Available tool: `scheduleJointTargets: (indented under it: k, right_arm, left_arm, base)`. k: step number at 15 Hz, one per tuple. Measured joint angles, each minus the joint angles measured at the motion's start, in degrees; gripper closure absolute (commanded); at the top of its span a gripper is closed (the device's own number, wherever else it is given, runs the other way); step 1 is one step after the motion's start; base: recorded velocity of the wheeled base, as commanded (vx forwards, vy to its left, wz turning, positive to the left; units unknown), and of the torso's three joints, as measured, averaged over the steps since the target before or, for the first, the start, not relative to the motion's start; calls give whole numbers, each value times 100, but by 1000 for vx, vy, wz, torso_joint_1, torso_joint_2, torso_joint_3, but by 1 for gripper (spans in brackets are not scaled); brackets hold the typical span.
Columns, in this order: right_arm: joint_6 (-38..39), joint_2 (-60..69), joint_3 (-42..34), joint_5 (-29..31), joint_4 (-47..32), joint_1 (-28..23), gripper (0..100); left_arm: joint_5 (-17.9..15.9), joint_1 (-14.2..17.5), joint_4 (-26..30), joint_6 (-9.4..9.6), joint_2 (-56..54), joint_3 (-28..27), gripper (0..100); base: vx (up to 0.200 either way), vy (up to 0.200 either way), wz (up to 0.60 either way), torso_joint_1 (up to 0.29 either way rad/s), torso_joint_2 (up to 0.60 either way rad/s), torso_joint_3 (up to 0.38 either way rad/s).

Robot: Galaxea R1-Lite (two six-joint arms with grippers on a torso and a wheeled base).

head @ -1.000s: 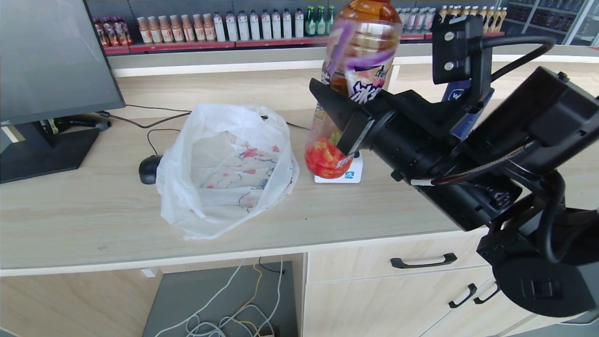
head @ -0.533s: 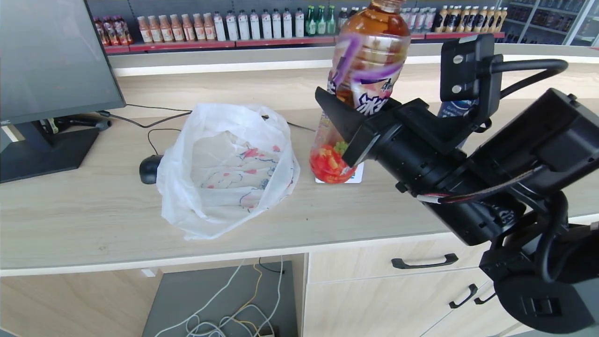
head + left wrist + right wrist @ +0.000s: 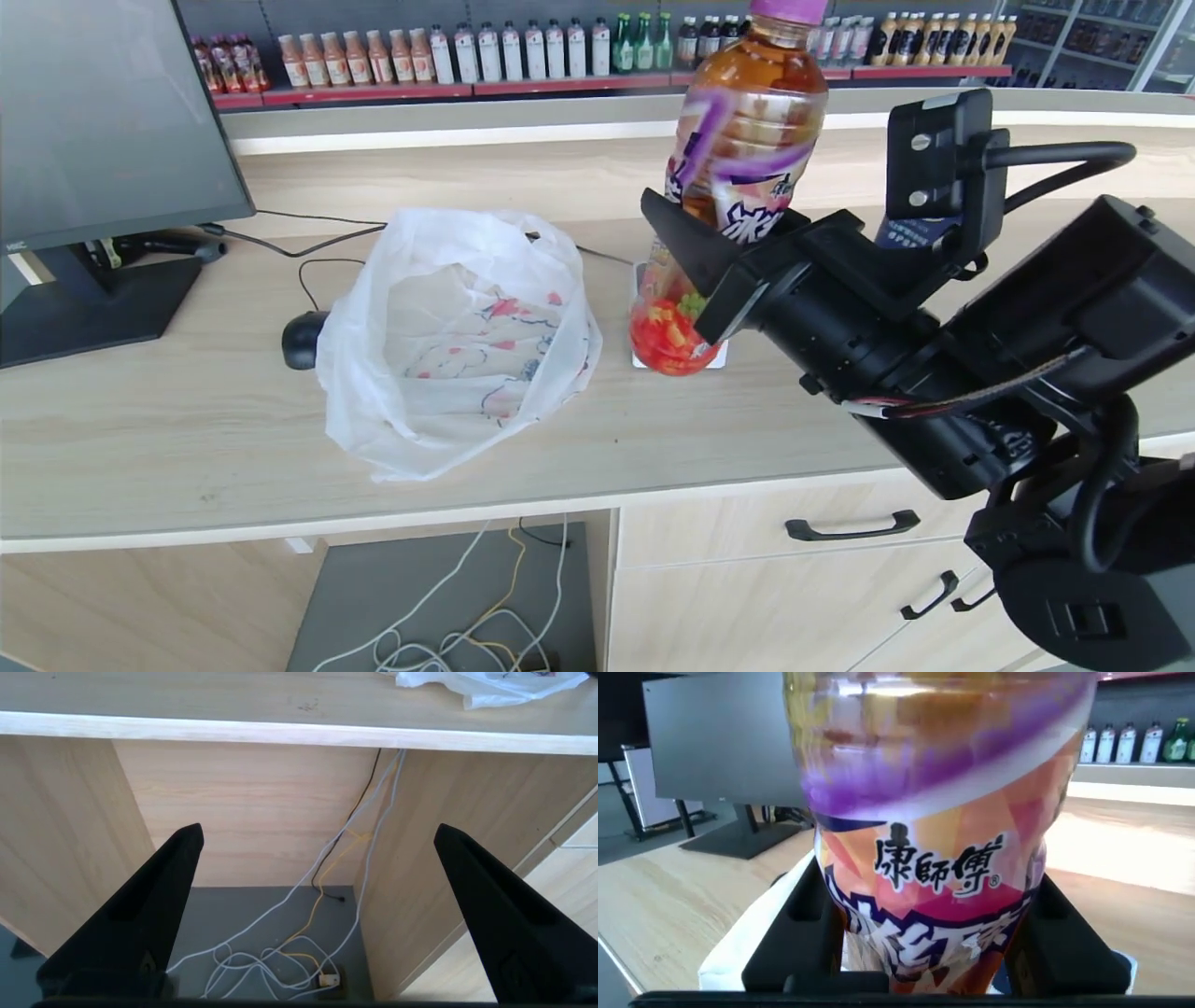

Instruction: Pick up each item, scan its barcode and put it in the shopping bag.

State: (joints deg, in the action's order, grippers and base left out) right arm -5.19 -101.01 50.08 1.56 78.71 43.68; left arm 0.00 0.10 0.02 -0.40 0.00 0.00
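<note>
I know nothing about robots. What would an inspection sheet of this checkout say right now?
Surface: pale wood counter.
Job's things: bottle held over a white pad; open bag beside it; blue pack behind the right arm.
Clutter: mouse by the bag; monitor at the counter's left.
End effectors: right end effector shut on the bottle; left end effector open, low before the counter.
Cables: black cable across the counter behind the bag; loose wires on the floor beneath.
Surroundings: shelves of drinks behind; drawers under the counter.
</note>
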Motion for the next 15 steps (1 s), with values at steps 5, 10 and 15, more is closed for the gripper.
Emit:
scheduleJointTargets:
  k: [5,10,15]
  right_arm:
    - [2,29,-66,-6,6,-7,100]
    - [2,88,-163,-12,4,0,100]
    - [11,13,-59,-20,9,4,100]
  left_arm:
    - [2,-2,5,-17,0,0,0]
    - [0,-2,-2,-11,0,0,0]
    - [0,-10,-2,-2,0,0,0]
  base:
    - [0,200,0,0,1,3]
    - [0,200,0,3,4,3]
    - [0,0,0,0,0,0]
